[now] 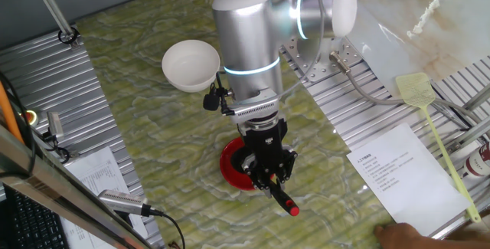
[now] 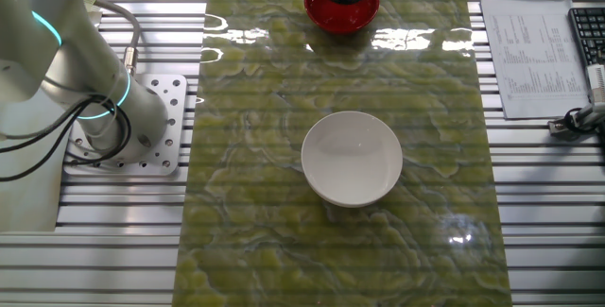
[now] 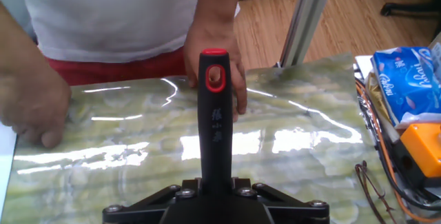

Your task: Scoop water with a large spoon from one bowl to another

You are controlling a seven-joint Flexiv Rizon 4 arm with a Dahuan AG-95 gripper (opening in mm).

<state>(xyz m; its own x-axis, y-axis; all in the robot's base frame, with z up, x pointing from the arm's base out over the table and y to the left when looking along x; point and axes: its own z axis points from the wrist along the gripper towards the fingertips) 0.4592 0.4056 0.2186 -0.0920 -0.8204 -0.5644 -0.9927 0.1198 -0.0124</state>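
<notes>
Marble-patterned green and yellow sheet, glossy and veined, covers the middle of the bench [image 2: 255, 203], with ribbed aluminium slats showing bare on either side of it. The round plain white bowl [image 2: 352, 159], deep and smooth-walled, sits near the centre of that sheet. The round glossy bright red bowl [image 2: 341, 9], shallower, sits near one short edge of the sheet, well apart from the white one.

The black ladle [image 1: 277, 191] with the long thin handle and small red tip is clamped in the hand [image 1: 267, 171], whose black fingers are closed narrow around the handle. The round deep scoop rests inside the red bowl, showing as a dark shape in its hollow in the other fixed view. In one fixed view the hand hangs directly over the red bowl, hiding most of it, and the handle slants out from under the fingers toward the near edge of the bench, red tip outermost. In the hand view the matte black handle rises straight from the hand's bolted base, with white characters printed on it and a red-rimmed hanging hole at its top.

A yellow plastic fly swatter [image 1: 432, 130] and a printed white paper sheet [image 1: 398, 174] lie on the slats beside the green sheet.
</notes>
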